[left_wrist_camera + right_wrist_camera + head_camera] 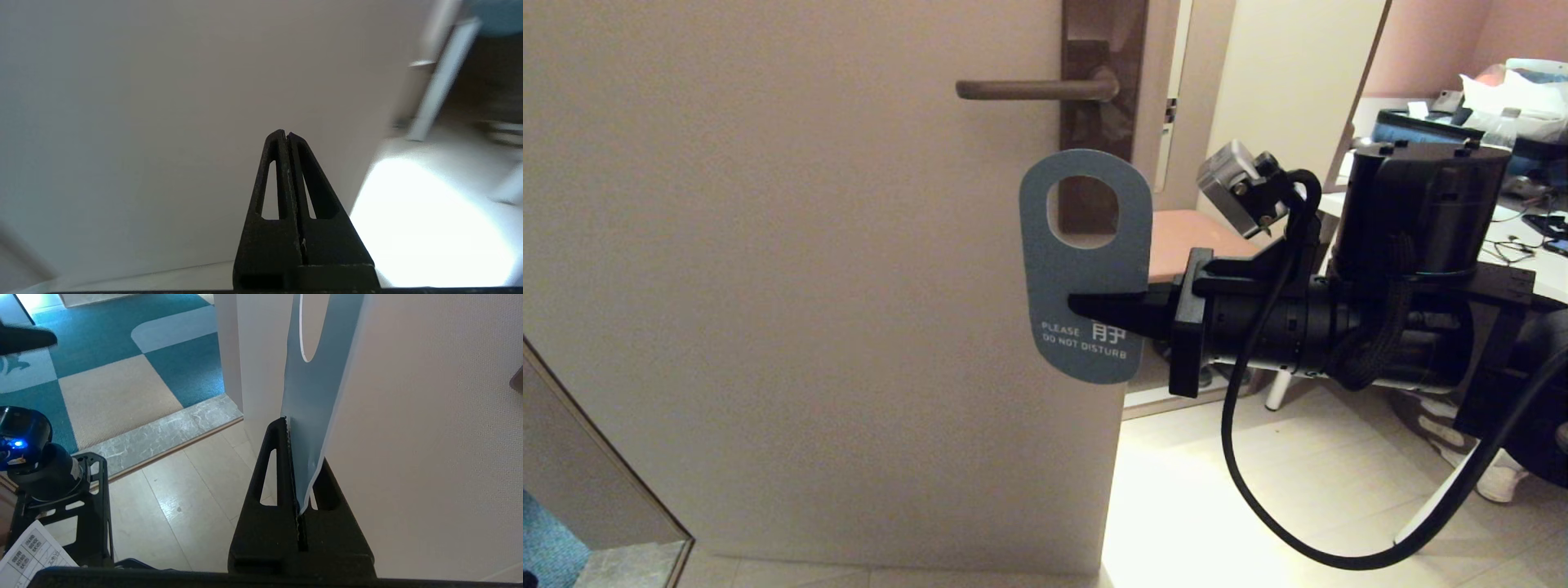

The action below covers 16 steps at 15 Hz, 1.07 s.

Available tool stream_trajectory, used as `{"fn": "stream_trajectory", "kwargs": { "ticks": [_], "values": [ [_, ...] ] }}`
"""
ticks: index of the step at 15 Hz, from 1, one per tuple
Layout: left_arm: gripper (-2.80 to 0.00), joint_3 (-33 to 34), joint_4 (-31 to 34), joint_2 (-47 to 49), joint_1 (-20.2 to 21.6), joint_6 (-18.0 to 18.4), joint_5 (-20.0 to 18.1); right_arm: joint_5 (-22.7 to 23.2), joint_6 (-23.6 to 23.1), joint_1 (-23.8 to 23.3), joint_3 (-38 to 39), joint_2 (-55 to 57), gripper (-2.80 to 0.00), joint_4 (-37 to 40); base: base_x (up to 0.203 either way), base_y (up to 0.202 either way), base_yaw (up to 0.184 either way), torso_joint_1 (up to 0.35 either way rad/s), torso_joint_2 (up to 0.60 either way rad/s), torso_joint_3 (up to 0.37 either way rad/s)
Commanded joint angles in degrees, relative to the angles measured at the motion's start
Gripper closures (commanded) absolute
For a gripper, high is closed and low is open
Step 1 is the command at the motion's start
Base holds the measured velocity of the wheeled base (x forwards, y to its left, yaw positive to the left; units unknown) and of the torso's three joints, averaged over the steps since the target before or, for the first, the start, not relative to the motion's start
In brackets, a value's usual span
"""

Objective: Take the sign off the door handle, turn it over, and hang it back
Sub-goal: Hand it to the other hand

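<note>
The sign (1082, 278) shows its blue "PLEASE DO NOT DISTURB" side, upright with the oval hole on top. It is off the door handle (1029, 88) and sits below it, in front of the lower backplate (1104, 49). My right gripper (1080, 304) reaches in from the right and is shut on the sign's lower half, just above the lettering. In the right wrist view the gripper (292, 428) pinches the blue sign (314, 396) edge-on beside the door. My left gripper (286, 134) is shut and empty, facing the plain door face, out of the head view.
The beige door (809, 286) fills the left, its edge just right of the sign. Beyond the open gap are a pink seat (1188, 233) and a cluttered white table (1535, 269). Blue and beige carpet (122, 347) lies past the stone threshold (171, 428).
</note>
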Motion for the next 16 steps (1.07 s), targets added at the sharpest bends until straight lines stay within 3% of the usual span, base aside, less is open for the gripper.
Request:
{"fn": "stream_trajectory", "kwargs": {
  "ticks": [1,4,8,13,16],
  "values": [
    [0.00,-3.13,-0.74,7.99,-4.99,-2.81,0.00,0.18,-0.06,0.02,-0.02,-0.14,0.00,-0.26,0.000,0.000,0.000,0.000,0.00,0.000],
    [0.00,-5.13,-7.87,16.04,-14.35,-8.46,-0.09,0.18,-0.15,0.02,-0.02,-0.23,0.00,-0.26,0.000,0.000,0.000,0.000,0.00,0.000],
    [0.00,-5.48,-16.63,23.26,-25.00,-10.40,-0.48,0.16,-0.15,0.46,-2.08,-0.52,0.00,-0.18,0.000,0.000,0.000,0.000,0.00,0.000],
    [0.00,-5.45,-27.68,33.12,-26.63,-12.82,-6.60,0.35,-0.06,3.46,-4.85,-0.06,0.00,0.44,0.000,0.000,0.000,0.000,0.00,0.000],
    [0.00,-5.42,-28.47,33.88,-26.62,-12.89,-6.93,0.35,-0.06,5.26,-6.01,1.40,0.00,0.36,0.000,0.000,0.000,0.000,0.00,0.000]
  ]
}}
